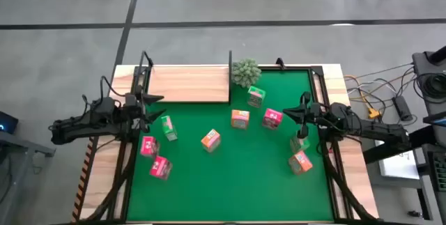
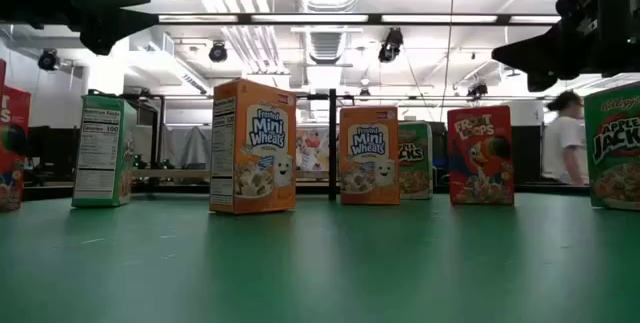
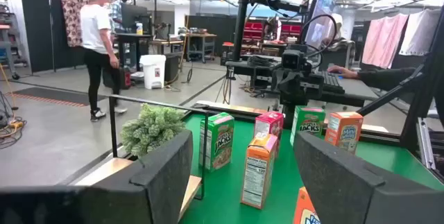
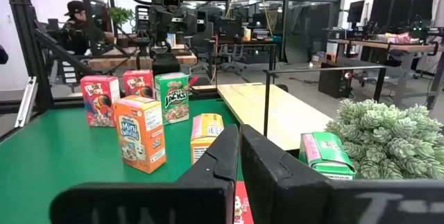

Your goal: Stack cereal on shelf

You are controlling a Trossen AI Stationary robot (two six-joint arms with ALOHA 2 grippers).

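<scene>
Shelf: we find the shelf [image 1: 187,83] at the far left of the green mat [image 1: 230,183], its board bare — no cereal on it yet.
Cereal: we count the boxes scattered upright over the mat, none in either gripper.
Left gripper: the left gripper [image 1: 155,99] hangs at the shelf's near left corner, jaws wide, holding nothing.
Nearest box: the green box [image 1: 168,127] stands just toward the near edge from those jaws, with two pink boxes [image 1: 148,145] farther on the same side.
Axis: it stands upright — in the overhead view we judge its broad face turned slightly askew, though the view is too coarse to be sure.
Right gripper: the right gripper [image 1: 295,113] sits at the mat's right side, fingers pressed together, empty; a pink box [image 1: 272,118] is just beside it.
Nearer arm: we judge the left, being beside both shelf and green box.
</scene>
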